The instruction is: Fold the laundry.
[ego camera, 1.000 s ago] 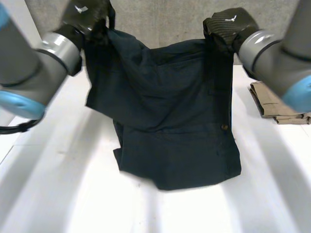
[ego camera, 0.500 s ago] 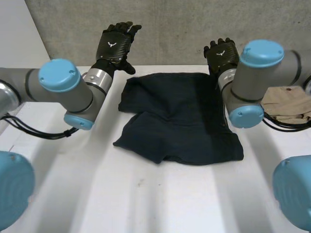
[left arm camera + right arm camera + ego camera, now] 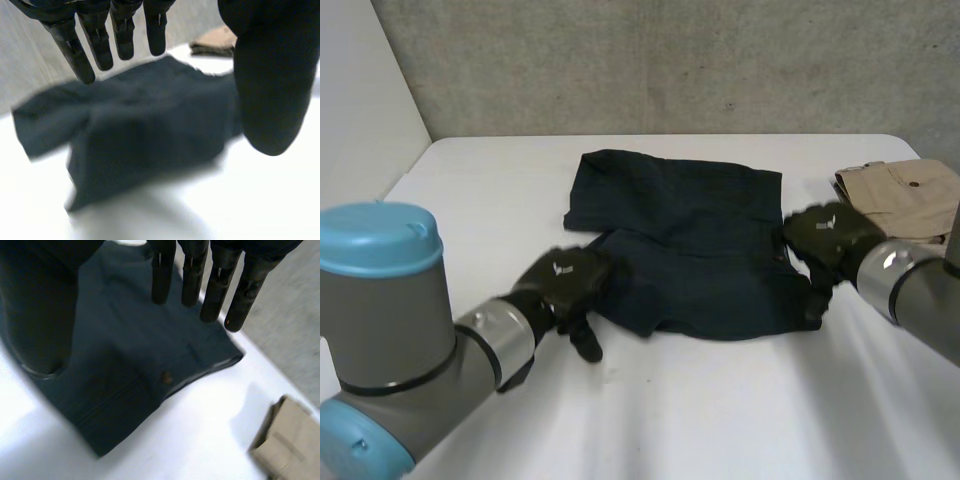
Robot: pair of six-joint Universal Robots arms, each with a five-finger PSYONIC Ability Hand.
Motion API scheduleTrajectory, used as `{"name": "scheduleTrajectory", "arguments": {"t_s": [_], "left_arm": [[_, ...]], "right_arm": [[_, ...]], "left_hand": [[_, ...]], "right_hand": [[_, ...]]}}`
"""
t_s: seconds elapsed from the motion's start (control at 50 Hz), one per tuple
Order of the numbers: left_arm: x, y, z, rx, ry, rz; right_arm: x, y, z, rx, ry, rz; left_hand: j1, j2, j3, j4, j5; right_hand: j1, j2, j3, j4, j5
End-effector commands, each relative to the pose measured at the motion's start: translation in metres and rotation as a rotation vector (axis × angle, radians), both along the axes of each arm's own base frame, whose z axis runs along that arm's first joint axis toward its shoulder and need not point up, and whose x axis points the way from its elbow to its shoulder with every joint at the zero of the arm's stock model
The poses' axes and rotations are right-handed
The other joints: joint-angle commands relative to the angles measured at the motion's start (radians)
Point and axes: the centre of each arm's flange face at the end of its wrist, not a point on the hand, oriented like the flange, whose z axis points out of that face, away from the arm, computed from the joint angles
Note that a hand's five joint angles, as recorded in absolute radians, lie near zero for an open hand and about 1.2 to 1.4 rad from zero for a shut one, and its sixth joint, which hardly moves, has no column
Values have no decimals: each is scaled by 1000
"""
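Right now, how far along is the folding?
Done: a tan garment sits folded at the right of the table. In hand: the dark garment lies flat but rumpled, with the open left hand and open right hand at its near corners, gripping nothing. Left: smoothing and folding it.

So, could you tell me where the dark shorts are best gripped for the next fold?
Probably the two near corners, one per hand, each from its outer side. The dark shorts lie flat on the table, and their near edge is loose and rumpled, so a thumb could slip under. The left hand and right hand are open at those corners.
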Motion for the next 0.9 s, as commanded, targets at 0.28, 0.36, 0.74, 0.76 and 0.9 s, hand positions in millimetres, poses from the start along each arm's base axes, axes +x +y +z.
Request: {"name": "scheduleTrajectory", "arguments": {"t_s": [0.28,0.36,0.74,0.76,0.9], "left_arm": [[3,-21,-50,19,-46,88],[-2,-34,-51,-19,-25,99],[-28,-86,-65,-101,-21,137],[-28,-88,-64,-110,-22,135],[-35,-95,-67,-170,-41,111]], "right_arm": [[-1,3,-67,78,-75,39],[1,-5,-79,68,-110,23],[4,-22,-104,23,-113,14],[4,-22,-104,18,-113,11],[4,-26,-105,-10,-114,7]], "left_hand": [[133,140,147,142,137],[116,122,129,125,119],[89,96,102,98,93],[92,99,105,101,96],[104,110,117,113,107]], "right_hand": [[357,305,300,305,315],[178,126,121,126,136],[163,111,106,111,121],[175,122,117,123,132],[251,199,194,199,209]]}}
